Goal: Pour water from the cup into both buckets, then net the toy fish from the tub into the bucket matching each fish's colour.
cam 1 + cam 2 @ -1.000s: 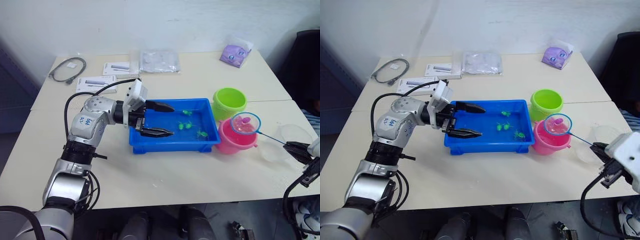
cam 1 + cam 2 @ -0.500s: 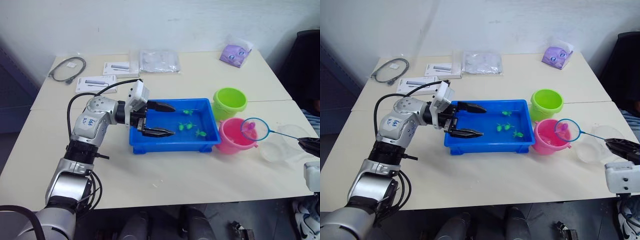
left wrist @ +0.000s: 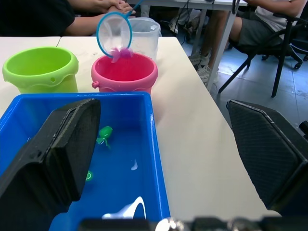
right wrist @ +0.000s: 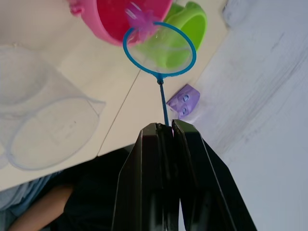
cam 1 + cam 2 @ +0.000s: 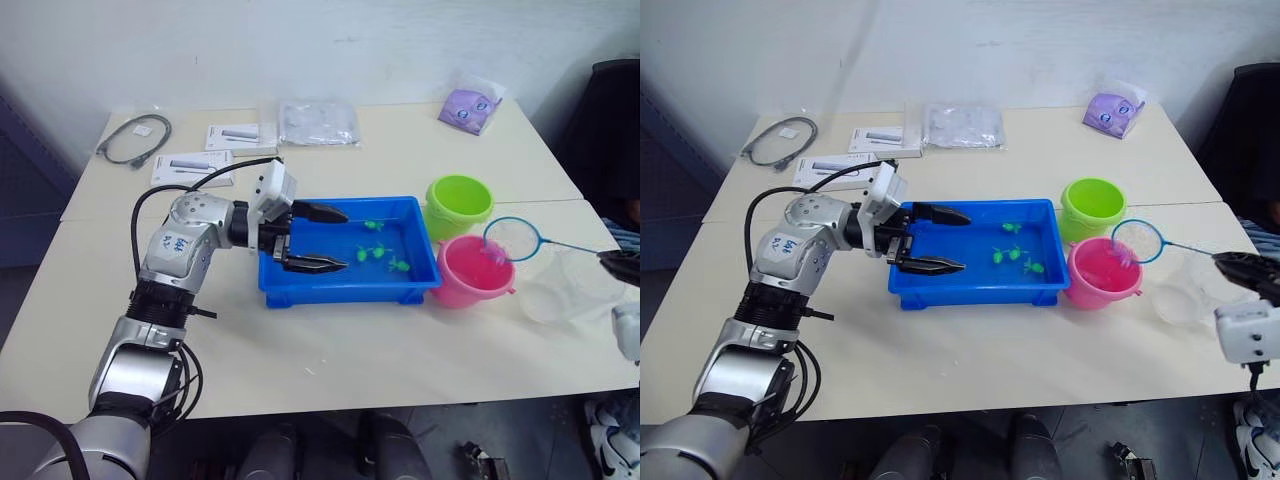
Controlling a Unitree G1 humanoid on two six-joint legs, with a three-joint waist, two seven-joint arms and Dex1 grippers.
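The blue tub (image 5: 345,288) holds four green toy fish (image 5: 376,252) in water. My left gripper (image 5: 345,239) hovers open over the tub's left end, nothing between its fingers. My right gripper (image 4: 164,126) is shut on the net's thin handle at the far right. The net (image 5: 512,238) is tilted up on edge just above the pink bucket (image 5: 468,278), and a pink fish (image 3: 121,52) clings to the hoop's lower rim over that bucket. The lime green bucket (image 5: 458,205) stands behind the pink one. The clear cup (image 5: 572,286) sits to the right of the pink bucket.
At the table's back lie a grey cable (image 5: 135,140), leaflets (image 5: 195,165), a plastic bag (image 5: 318,122) and a purple pouch (image 5: 470,108). A seam between two tabletops runs behind the tub. A seated person (image 3: 91,6) and a chair (image 3: 288,38) are beyond the right edge.
The net's hoop, flat over the pink bucket a second ago, has slid right and tipped up on edge. My right gripper has pulled back to the right. The left arm has stayed put.
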